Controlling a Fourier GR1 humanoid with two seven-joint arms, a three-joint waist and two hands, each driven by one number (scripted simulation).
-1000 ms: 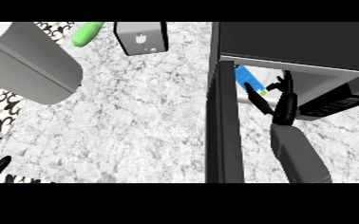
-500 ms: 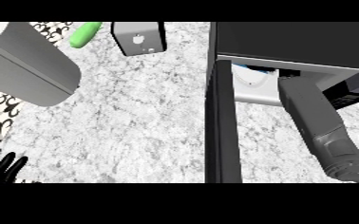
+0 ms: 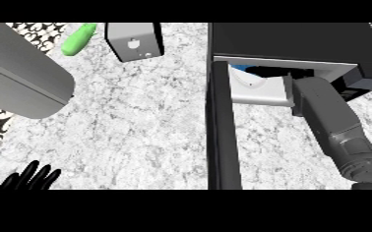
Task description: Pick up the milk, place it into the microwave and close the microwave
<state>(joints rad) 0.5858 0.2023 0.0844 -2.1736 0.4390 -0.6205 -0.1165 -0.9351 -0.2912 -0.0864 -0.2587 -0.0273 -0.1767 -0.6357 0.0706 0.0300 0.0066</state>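
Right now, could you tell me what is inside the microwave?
A blue-and-white corner of the milk shows in the microwave, with the right robot hand beside it; the forearm covers the rest.

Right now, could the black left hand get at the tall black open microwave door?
Probably yes: only speckled white counter lies between the open left hand, at the lower left edge, and the black microwave door; nothing stands in between.

Black box-shaped microwave [image 3: 291,39] is sitting at the right of the white speckled stone worktop [image 3: 138,123], its door [image 3: 220,128] hanging open toward the front. White-and-blue milk carton [image 3: 245,77] is sitting inside. Green oblong vegetable [image 3: 78,38] and grey metal box [image 3: 134,40] are sitting back-left.
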